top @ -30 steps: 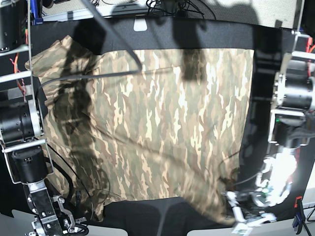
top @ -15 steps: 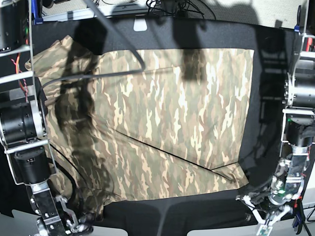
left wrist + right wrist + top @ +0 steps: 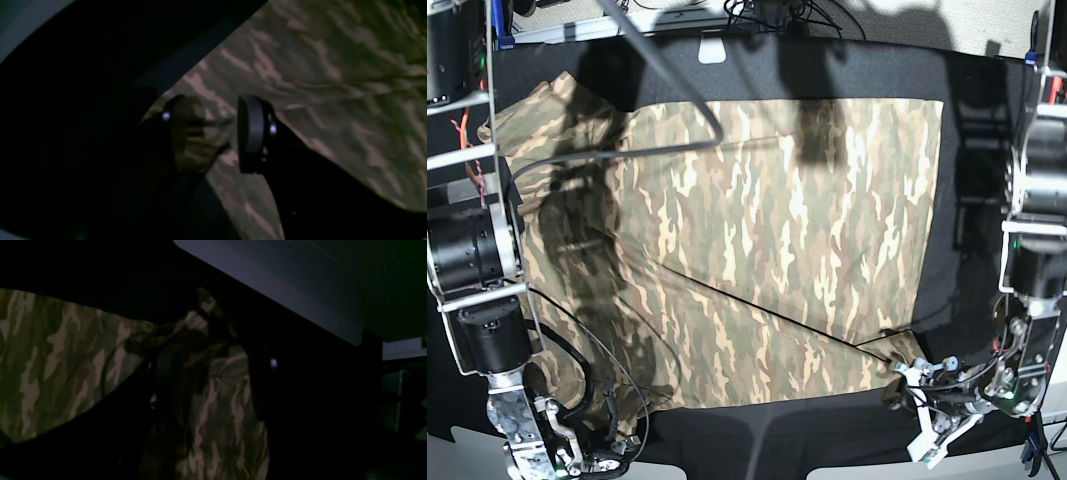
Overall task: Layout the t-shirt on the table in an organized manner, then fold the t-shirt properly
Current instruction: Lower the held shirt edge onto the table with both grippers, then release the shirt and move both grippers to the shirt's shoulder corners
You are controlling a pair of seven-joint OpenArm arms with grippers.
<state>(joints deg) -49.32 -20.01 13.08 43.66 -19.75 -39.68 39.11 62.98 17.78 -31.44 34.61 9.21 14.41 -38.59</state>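
The camouflage t-shirt (image 3: pixel 767 230) lies spread over the black table (image 3: pixel 987 200), with a diagonal fold line across its near half. My left gripper (image 3: pixel 924 408) sits at the shirt's near right corner. In the left wrist view its fingers (image 3: pixel 250 133) stand apart, and the shirt's corner (image 3: pixel 196 140) lies between them against the left finger. My right gripper (image 3: pixel 587 455) is at the near left hem. In the right wrist view its jaws (image 3: pixel 211 366) are wide apart over the cloth (image 3: pixel 50 366), and a bunch of fabric (image 3: pixel 200 320) rises at the left fingertip.
The arm bodies stand at both sides of the table (image 3: pixel 467 250) (image 3: pixel 1037 180). A black cable (image 3: pixel 627 150) crosses above the shirt's far left part. A white tag (image 3: pixel 712 50) lies at the far edge. The table's pale near edge (image 3: pixel 267 290) runs close to the right gripper.
The near right corner, lifted one second ago, now lies flat. My left gripper drew back, then returned to that corner with its jaws narrowing. The right arm moved as well.
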